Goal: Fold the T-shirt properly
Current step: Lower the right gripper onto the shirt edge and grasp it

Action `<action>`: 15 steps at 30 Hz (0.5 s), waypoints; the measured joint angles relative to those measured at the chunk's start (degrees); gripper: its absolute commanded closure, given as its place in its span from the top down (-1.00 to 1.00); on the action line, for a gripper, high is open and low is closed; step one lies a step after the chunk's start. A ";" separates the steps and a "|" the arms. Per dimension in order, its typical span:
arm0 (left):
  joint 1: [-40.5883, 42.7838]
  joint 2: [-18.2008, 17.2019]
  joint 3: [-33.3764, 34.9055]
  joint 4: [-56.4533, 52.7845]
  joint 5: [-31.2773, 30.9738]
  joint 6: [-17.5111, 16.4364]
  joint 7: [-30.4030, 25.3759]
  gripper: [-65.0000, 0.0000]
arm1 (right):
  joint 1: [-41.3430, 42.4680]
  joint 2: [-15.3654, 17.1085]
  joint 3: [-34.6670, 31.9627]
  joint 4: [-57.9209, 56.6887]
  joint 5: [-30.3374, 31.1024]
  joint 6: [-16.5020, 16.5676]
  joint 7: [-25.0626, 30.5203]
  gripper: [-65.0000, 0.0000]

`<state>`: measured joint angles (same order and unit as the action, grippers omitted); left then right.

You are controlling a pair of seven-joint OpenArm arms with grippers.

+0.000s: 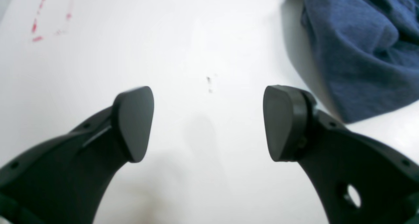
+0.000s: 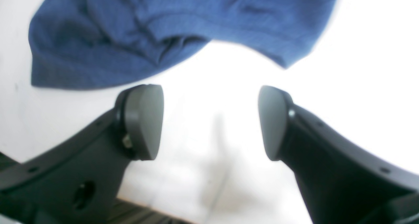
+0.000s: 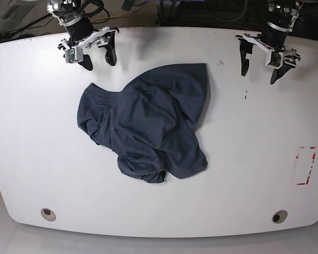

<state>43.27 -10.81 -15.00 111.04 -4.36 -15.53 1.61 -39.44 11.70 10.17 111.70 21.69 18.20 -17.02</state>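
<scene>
Base view is showing the desk [image 3: 254, 159] carrying the T-shirt [image 3: 148, 127], which is lying crumpled in a loose heap near the middle, nowhere near folded. Its long axis is running on a diagonal, from a rounded bunch on the side of the right hand [image 3: 94, 54] down and away toward a corner that is pointing to the desk's front edge.

Both hands are hanging above the desk at its far edge, each with jaws spread wide and nothing between them. The right hand is sitting just beside the cloth: in the right wrist view the T-shirt's [image 2: 163, 27] hemmed edge is lying directly ahead of the open right hand [image 2: 209, 122], close beyond the pads, with bare desk [image 2: 360, 70] under the gap itself. The left hand [image 3: 259, 62] is standing further off; in the left wrist view the T-shirt [image 1: 360, 54] is lying ahead and off to one side of the left hand [image 1: 209, 122], beyond one finger, and only bare desk [image 1: 196, 37] is lying between the pads.

So the right hand is looking the nearer of the two, needing only a short reach forward to the hem, while the left hand is likely needing to travel sideways first. Small red marks [image 3: 306, 165] are showing on the desk well apart from the cloth.
</scene>
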 measured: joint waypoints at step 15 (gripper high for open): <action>0.04 -0.04 5.49 0.00 6.03 -0.35 0.00 0.49 | 17.14 -0.28 6.27 -6.60 0.33 -0.07 -15.45 0.34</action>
<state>43.31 -10.85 -9.52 111.04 1.67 -15.88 1.61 -22.31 11.42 16.45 105.10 22.02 18.13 -32.47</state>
